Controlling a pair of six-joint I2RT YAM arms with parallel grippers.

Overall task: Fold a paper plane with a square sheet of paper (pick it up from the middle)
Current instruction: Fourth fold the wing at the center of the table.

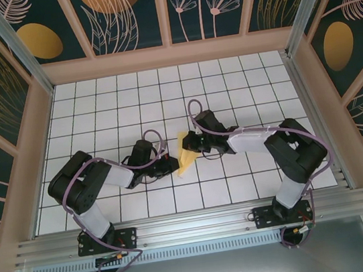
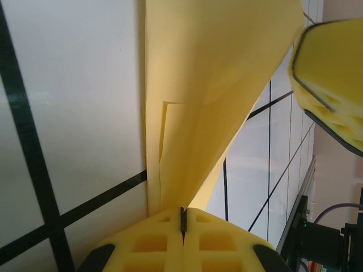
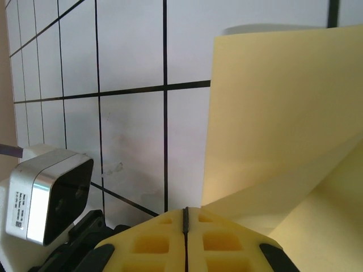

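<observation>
Jaws of the left gripper are pressed together, pinching the narrow bottom end of the yellow paper; the right gripper is likewise closed, the sheet rising just behind its fingertips, grip unclear; the creased paper stands curved between both, above the white grid table.

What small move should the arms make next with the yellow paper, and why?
Probably lower the left gripper so the sheet of paper lies flat on the table: it pinches a folded end, the sheet curves up off the tiles, and the right gripper is shut nearby.
</observation>
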